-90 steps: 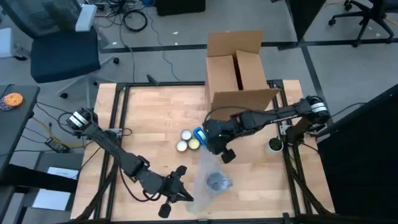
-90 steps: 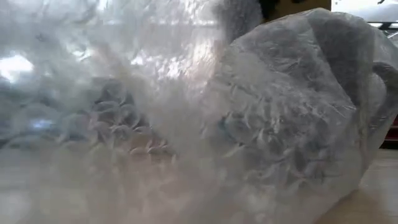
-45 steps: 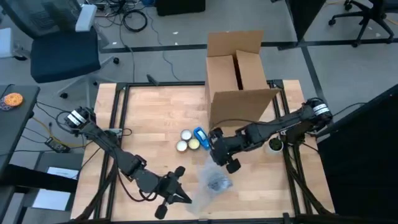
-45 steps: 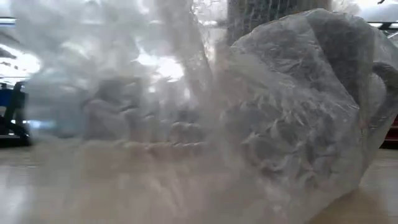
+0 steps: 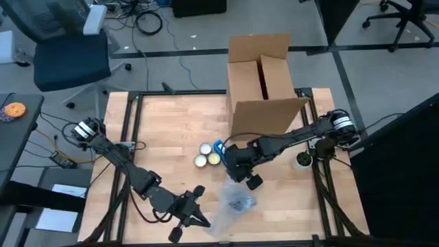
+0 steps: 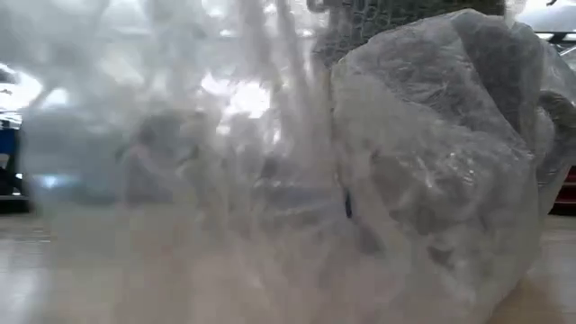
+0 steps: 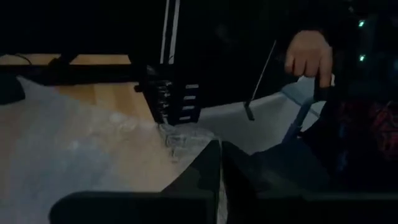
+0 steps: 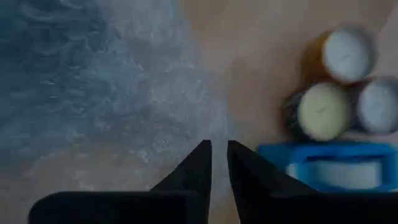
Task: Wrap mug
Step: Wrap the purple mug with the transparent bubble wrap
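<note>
— Two grippers; how do they stand?
— Right gripper (image 5: 236,171) hangs over the table's (image 5: 164,130) middle with its fingertips nearly pressed together, grasping nothing; left gripper (image 5: 201,221) lies at the near edge, clenched on the bubble wrap's (image 5: 223,216) corner.
— And the mug (image 5: 240,201)?
— One mug, inside the wrap, near the front edge; three round tins (image 8: 339,90) and one blue tape dispenser (image 8: 323,168) sit just beside the right gripper; one cardboard box (image 5: 264,79) behind.
</note>
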Controlling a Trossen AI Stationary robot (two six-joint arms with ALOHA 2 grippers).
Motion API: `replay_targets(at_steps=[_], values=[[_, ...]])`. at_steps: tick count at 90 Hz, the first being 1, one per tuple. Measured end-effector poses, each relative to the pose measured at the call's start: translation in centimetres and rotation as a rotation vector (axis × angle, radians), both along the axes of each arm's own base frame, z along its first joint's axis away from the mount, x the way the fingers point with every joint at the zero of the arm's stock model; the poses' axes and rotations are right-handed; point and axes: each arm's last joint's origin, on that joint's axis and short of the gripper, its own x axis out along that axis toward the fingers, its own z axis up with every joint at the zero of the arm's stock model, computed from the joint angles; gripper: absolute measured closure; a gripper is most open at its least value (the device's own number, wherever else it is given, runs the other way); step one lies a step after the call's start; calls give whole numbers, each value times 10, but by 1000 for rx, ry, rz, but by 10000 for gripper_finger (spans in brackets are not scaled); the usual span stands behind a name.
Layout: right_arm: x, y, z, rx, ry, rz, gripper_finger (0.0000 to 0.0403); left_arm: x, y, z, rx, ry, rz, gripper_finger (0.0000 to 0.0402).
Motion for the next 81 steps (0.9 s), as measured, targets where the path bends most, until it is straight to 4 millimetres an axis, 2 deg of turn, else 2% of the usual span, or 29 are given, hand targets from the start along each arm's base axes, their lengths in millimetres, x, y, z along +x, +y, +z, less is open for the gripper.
replay_targets(at_steps=[22,34,49,81], values=[[-16,41,4,111,38,20,380,1,1,-1,33,-10,39,402],[-22,58,4,97,25,17,380,2,2,2,27,-38,62,402],[-25,71,6,95,-21,17,380,2,1,7,25,-100,48,402],[-31,97,15,118,-143,-25,380,3,2,8,28,-107,70,402]])
